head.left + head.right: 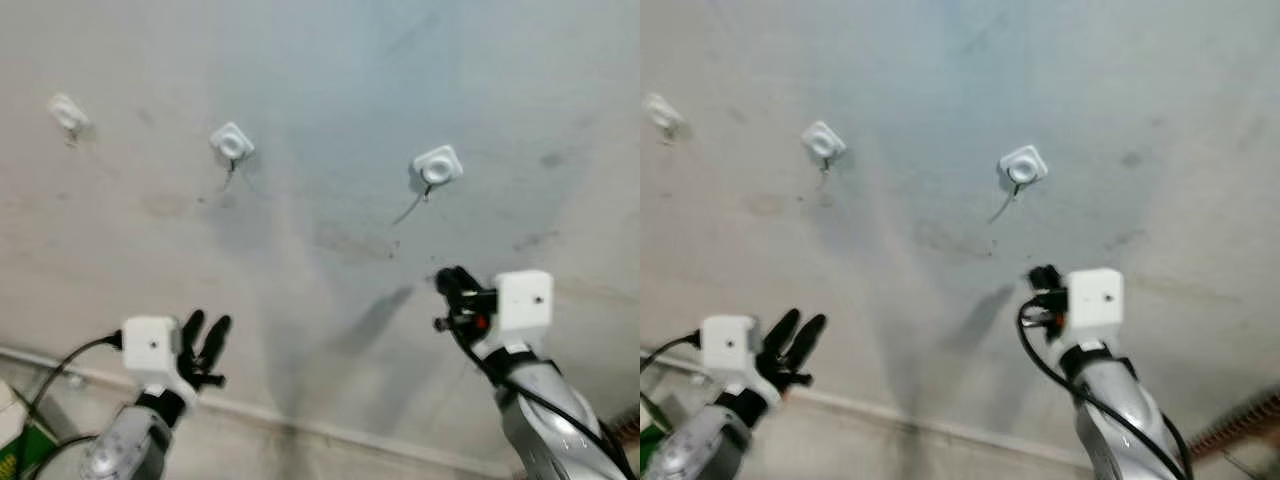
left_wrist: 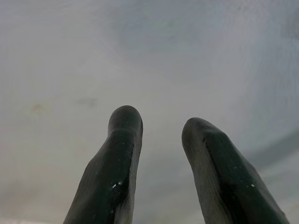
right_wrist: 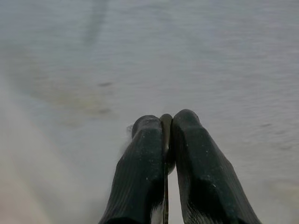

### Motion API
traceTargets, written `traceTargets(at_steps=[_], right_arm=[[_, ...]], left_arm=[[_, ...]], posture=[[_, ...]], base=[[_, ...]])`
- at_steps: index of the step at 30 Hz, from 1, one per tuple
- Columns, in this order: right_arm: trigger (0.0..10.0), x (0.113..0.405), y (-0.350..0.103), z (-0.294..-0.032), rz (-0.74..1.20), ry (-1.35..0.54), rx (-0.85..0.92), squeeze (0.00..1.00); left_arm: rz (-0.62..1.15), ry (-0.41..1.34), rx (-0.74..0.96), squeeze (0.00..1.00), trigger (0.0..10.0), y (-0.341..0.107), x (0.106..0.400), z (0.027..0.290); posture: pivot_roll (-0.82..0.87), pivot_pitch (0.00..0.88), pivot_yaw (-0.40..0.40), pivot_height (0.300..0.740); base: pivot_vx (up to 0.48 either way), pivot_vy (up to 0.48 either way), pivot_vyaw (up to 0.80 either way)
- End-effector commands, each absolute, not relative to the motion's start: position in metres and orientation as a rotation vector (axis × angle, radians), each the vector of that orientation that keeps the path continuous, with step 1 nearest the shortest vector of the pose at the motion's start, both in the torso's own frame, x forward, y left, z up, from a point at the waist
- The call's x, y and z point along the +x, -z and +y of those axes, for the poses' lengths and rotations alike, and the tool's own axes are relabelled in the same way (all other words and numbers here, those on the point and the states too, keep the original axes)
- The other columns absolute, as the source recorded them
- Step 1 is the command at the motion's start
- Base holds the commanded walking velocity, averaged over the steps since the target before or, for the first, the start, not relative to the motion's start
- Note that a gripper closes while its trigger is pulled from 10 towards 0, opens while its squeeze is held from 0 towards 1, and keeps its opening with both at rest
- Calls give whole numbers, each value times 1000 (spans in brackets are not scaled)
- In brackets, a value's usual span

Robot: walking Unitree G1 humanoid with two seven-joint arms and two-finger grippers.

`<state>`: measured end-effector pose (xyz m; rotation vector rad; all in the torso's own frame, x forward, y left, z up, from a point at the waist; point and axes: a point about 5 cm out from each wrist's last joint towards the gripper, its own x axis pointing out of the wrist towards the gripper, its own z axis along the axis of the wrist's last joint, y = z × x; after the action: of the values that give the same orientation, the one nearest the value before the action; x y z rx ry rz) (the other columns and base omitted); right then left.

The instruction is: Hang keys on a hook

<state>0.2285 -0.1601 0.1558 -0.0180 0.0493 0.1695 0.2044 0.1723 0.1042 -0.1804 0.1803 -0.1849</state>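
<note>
Right end effector (image 1: 447,283) pinches a thin key (image 3: 166,135) below 3 unlabelled wall hooks (image 1: 437,165); left end effector (image 1: 204,330) spread.

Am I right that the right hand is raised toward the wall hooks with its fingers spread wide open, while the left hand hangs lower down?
Not quite. The right hand is raised toward the nearest wall hook, but its fingers are pressed shut, pinching something thin and flat, probably the key, as the right wrist view shows. The left hand does sit lower.
</note>
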Motion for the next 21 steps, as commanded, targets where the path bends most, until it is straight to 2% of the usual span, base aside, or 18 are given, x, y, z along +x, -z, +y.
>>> traceTargets(at_steps=[1, 9, 21], right_arm=[[10000, 227, -156, -165, 52, -153, -23, 0], [10000, 229, -162, -163, 35, -203, -36, 0], [10000, 230, -179, -151, -59, -293, -117, 0]], left_arm=[[181, 197, -185, 0, 10000, -105, 205, 168], [146, 308, -82, 0, 10000, -110, 202, 160], [86, 409, -34, 0, 10000, -117, 206, 153]], posture=[[-50, 67, 1, 740], [-54, 75, 1, 740], [-56, 78, -3, 740]], base=[[0, 0, 0], [0, 0, 0], [0, 0, 0]])
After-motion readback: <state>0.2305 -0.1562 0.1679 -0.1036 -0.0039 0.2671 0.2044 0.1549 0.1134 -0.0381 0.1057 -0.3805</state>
